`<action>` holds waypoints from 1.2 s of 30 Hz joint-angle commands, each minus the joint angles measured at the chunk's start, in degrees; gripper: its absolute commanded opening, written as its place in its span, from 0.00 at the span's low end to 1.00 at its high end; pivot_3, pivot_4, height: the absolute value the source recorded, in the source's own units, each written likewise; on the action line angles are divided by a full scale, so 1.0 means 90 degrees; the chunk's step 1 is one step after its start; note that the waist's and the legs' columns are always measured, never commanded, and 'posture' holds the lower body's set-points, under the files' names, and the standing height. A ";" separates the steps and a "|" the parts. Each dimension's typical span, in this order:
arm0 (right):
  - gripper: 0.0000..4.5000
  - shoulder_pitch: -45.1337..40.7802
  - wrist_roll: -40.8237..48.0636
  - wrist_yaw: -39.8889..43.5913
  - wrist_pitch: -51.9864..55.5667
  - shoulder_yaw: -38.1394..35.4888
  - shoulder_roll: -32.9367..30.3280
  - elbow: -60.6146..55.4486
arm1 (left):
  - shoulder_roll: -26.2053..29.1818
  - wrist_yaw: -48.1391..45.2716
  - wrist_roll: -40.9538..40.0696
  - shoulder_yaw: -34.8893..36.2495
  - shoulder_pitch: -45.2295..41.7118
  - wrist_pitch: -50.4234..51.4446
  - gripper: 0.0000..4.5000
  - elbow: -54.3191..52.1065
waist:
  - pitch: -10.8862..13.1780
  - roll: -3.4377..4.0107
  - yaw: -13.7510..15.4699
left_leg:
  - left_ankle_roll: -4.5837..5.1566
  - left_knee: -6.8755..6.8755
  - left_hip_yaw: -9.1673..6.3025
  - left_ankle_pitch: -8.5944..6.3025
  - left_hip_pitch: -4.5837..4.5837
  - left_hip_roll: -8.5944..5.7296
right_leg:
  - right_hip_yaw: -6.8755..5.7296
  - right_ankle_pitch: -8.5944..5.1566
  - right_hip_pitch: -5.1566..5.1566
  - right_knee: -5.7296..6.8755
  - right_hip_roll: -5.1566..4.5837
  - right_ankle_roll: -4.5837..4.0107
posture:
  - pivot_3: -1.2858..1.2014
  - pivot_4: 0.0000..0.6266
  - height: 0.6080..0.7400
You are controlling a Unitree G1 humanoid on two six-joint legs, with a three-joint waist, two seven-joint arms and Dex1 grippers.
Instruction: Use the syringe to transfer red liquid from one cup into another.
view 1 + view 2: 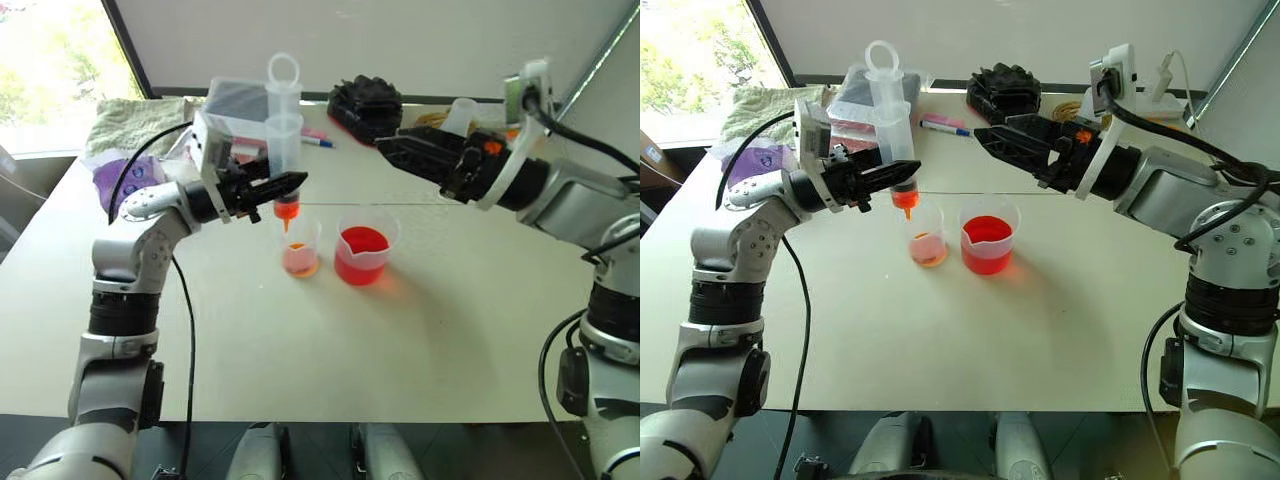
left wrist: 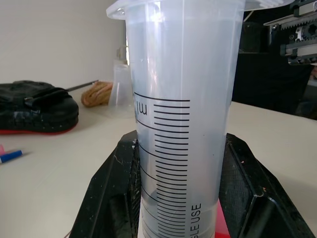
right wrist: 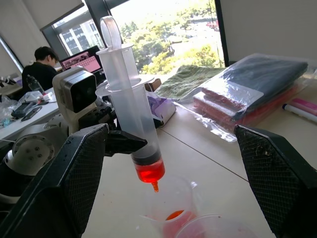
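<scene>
Syringe (image 1: 892, 125) in left tool (image 1: 890, 178) hangs above smaller cup (image 1: 927, 240); right tool (image 1: 990, 135) gapes.

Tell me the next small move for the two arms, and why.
Probably bring the open right gripper to the plunger ring and press it down. The left gripper holds the clear plastic syringe upright, its orange tip above the smaller clear cup, with red liquid in the barrel.
</scene>
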 commanded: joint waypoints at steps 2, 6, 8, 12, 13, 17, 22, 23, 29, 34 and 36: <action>0.94 -0.0400 0.0207 -0.0086 0.0133 -0.0159 -0.0148 -0.0203 | -0.0232 0.0091 0.0327 -0.0051 0.0101 -0.0840 0.34 0.0153 | 0.0000 0.0000 -0.0004 | 0.0000 0.0000 0.0000 0.0000 0.0000 0.0000 | 0.0000 0.0000 0.0000 0.0000 0.0000 0.0000 | 0.52 0.24 1.00; 0.94 -0.0814 0.0401 -0.0337 0.0441 -0.0016 -0.0097 -0.0087 | -0.0333 0.0047 0.0341 0.0011 0.0169 -0.1113 0.34 0.0298 | 0.0000 0.0000 -0.0018 | 0.0000 0.0000 0.0000 0.0000 0.0000 0.0003 | -0.0001 0.0000 -0.0002 0.0000 0.0000 0.0000 | 0.52 0.24 1.00; 0.94 -0.0971 0.0309 -0.0441 0.0486 0.0089 -0.0010 -0.0033 | -0.0349 0.0038 0.0376 -0.0011 0.0201 -0.1225 0.34 0.0349 | 0.0000 0.0000 -0.0015 | 0.0001 -0.0001 -0.0001 -0.0001 0.0001 0.0003 | -0.0002 0.0000 -0.0002 0.0001 -0.0001 0.0000 | 0.52 0.24 1.00; 0.94 -0.1228 0.0082 -0.0627 0.0438 0.0328 0.0291 0.0014 | -0.0355 0.0004 0.0421 -0.0080 0.0247 -0.1364 0.34 0.0394 | 0.0000 0.0000 -0.0016 | 0.0001 -0.0001 0.0001 -0.0001 0.0001 0.0002 | -0.0003 0.0000 -0.0002 0.0001 -0.0004 0.0000 | 0.52 0.24 1.00; 0.94 -0.1273 0.0014 -0.0665 0.0407 0.0396 0.0402 0.0038 | -0.0364 0.0001 0.0427 -0.0094 0.0247 -0.1379 0.34 0.0407 | 0.0000 0.0000 -0.0018 | 0.0001 -0.0001 0.0000 -0.0001 0.0000 0.0003 | -0.0003 0.0000 -0.0002 0.0001 -0.0004 0.0000 | 0.52 0.24 1.00; 0.94 -0.1414 -0.0734 -0.0827 0.0109 0.0725 0.0860 0.0162 | -0.0389 -0.0017 0.0438 -0.0138 0.0280 -0.1390 0.34 0.0372 | 0.0000 0.0000 -0.0015 | 0.0001 0.0000 -0.0001 -0.0001 -0.0001 0.0003 | -0.0005 0.0001 -0.0003 0.0002 -0.0003 0.0000 | 0.52 0.24 1.00; 0.94 -0.1733 -0.1321 -0.1061 0.0004 0.0892 0.1388 0.0361 | -0.0398 -0.0063 0.0504 -0.0180 0.0318 -0.1428 0.34 0.0326 | 0.0000 0.0000 -0.0014 | 0.0000 0.0000 0.0000 0.0000 -0.0002 0.0001 | -0.0006 0.0001 -0.0004 0.0003 -0.0005 0.0001 | 0.52 0.24 1.00; 0.94 -0.1774 -0.1424 -0.1080 0.0007 0.0907 0.1465 0.0389 | -0.0399 -0.0061 0.0504 -0.0179 0.0316 -0.1426 0.34 0.0325 | 0.0000 0.0001 -0.0012 | 0.0000 0.0000 -0.0001 0.0000 -0.0002 0.0001 | -0.0009 0.0001 -0.0004 0.0004 -0.0005 0.0001 | 0.52 0.24 1.00; 0.94 -0.1935 -0.1819 -0.1129 0.0041 0.0908 0.1802 0.0513 | -0.0382 -0.0047 0.0503 -0.0179 0.0340 -0.1403 0.34 0.0293 | 0.0000 0.0001 -0.0022 | 0.0000 0.0000 -0.0001 0.0000 -0.0002 0.0002 | -0.0012 0.0001 -0.0004 0.0004 -0.0005 0.0001 | 0.52 0.24 1.00; 0.94 -0.1980 -0.2033 -0.1191 0.0062 0.0952 0.2166 0.0484 | -0.0373 -0.0025 0.0516 -0.0185 0.0376 -0.1401 0.34 0.0251 | 0.0000 0.0001 -0.0031 | 0.0000 0.0000 -0.0001 0.0000 -0.0002 0.0002 | -0.0013 0.0001 -0.0004 0.0005 -0.0005 0.0001 | 0.52 0.24 1.00; 0.94 -0.2019 -0.2155 -0.1224 0.0063 0.0967 0.2285 0.0524 | -0.0364 -0.0030 0.0524 -0.0194 0.0391 -0.1400 0.34 0.0235 | 0.0000 0.0001 -0.0033 | 0.0000 0.0000 -0.0001 0.0000 -0.0002 0.0002 | -0.0013 0.0001 -0.0004 0.0007 -0.0005 0.0001 | 0.52 0.24 1.00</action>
